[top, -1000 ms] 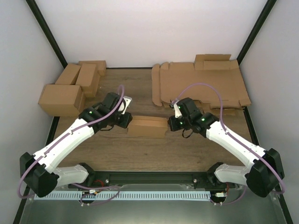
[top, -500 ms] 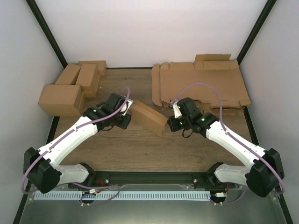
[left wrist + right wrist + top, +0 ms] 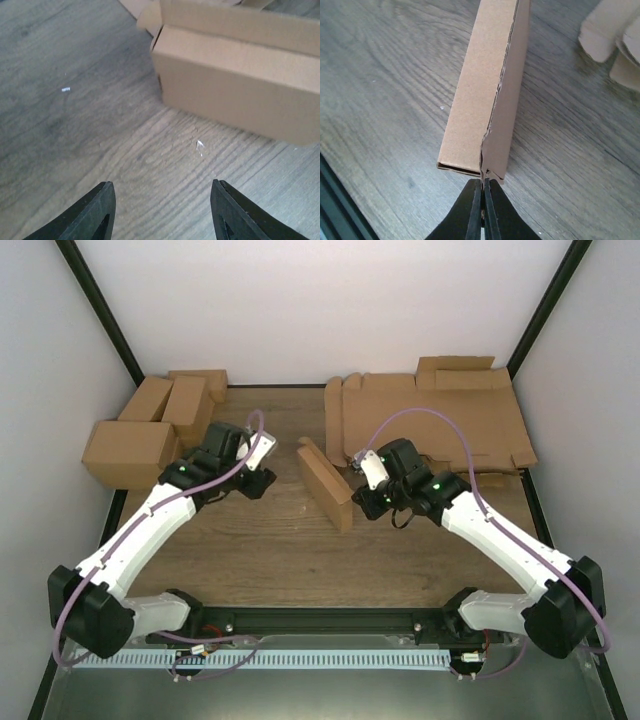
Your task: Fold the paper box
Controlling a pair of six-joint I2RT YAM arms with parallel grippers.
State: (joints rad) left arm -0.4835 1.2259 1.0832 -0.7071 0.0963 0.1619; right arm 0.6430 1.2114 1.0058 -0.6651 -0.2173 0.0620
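The paper box [image 3: 325, 483] hung in the air above the middle of the wooden table [image 3: 270, 550], set on a slant, its far end pointing toward the back and its near end toward the right arm; it was folded up into a slim closed shape. The right gripper [image 3: 354, 506] met it at that near end; in the right wrist view the two dark fingers [image 3: 474, 210] were pressed together on a thin cardboard edge at the lower corner of the box [image 3: 480, 100], so the jaws were clamped on the box wall itself, with the rest of the box stretching away from the fingertips. The left gripper [image 3: 258, 480] was off to the box's left, not touching it; in the left wrist view its jaws stood well apart over bare wood [image 3: 161, 184], nothing between them, and the box [image 3: 230, 90] lay ahead and to the right of the fingertips, clear of both. A pile of flat brown sheets [image 3: 430, 425] covered the back right of the table; a group of finished boxes [image 3: 150, 430] sat at the back left, behind the left arm.
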